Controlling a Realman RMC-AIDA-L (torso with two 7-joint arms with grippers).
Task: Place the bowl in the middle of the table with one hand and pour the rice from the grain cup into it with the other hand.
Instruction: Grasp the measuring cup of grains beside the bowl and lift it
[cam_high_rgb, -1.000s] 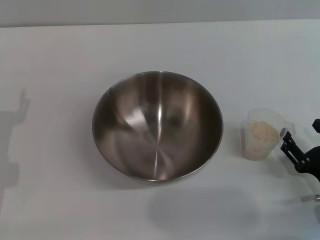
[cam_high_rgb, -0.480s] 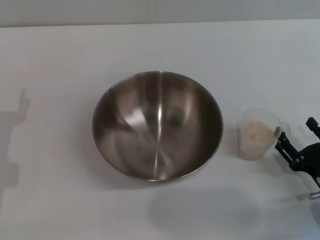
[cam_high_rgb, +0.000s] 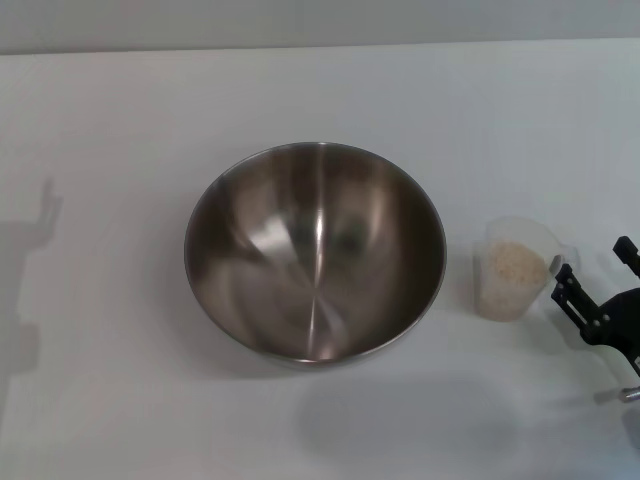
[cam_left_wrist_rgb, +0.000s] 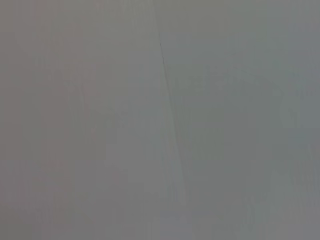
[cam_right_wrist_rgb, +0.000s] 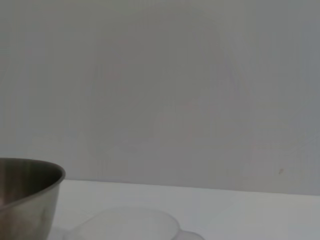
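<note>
The large steel bowl (cam_high_rgb: 315, 250) stands upright in the middle of the white table (cam_high_rgb: 120, 120); its rim also shows in the right wrist view (cam_right_wrist_rgb: 30, 175). The clear grain cup (cam_high_rgb: 515, 268) stands upright to its right, with pale rice (cam_high_rgb: 517, 265) inside. Its rim is faintly visible in the right wrist view (cam_right_wrist_rgb: 130, 222). My right gripper (cam_high_rgb: 594, 274) is low at the right edge, open, just right of the cup. One finger (cam_high_rgb: 565, 288) is at the cup's handle. The left gripper is out of view.
A shadow of the left arm (cam_high_rgb: 30, 260) falls on the table's left side. The left wrist view holds only a plain grey surface (cam_left_wrist_rgb: 160, 120). The table's far edge meets a grey wall (cam_high_rgb: 320, 25).
My right gripper has edged a little to the left toward the cup. The cup has shifted slightly left toward the bowl. The bowl has not moved.
</note>
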